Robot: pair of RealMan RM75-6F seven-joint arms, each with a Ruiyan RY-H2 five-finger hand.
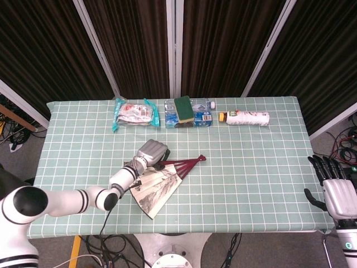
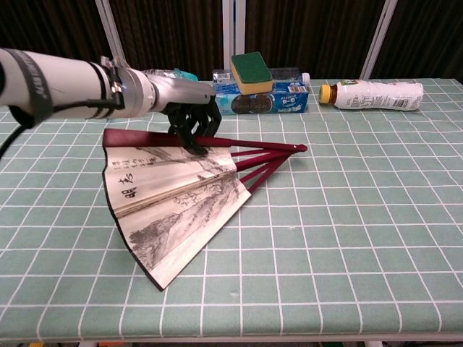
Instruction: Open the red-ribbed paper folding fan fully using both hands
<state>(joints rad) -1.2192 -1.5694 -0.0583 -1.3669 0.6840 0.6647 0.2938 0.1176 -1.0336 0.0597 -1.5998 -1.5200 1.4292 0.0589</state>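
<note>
The folding fan (image 1: 162, 187) (image 2: 173, 202) lies partly spread on the green checked table (image 1: 256, 178), its red ribs meeting at a pivot (image 2: 302, 148) on the right. Its paper leaf shows ink painting and fans out toward the front left. My left hand (image 1: 152, 152) (image 2: 189, 119) sits over the fan's far red outer rib, fingers curled down and gripping it near the middle. My right hand (image 1: 337, 192) hangs off the table's right edge in the head view, fingers straight and apart, holding nothing. It does not show in the chest view.
Along the far edge lie a crumpled wipes pack (image 1: 133, 113) (image 2: 163, 78), a blue pack with a green sponge (image 1: 183, 108) (image 2: 251, 71) on top, and a white bottle (image 1: 247, 118) (image 2: 372, 94) on its side.
</note>
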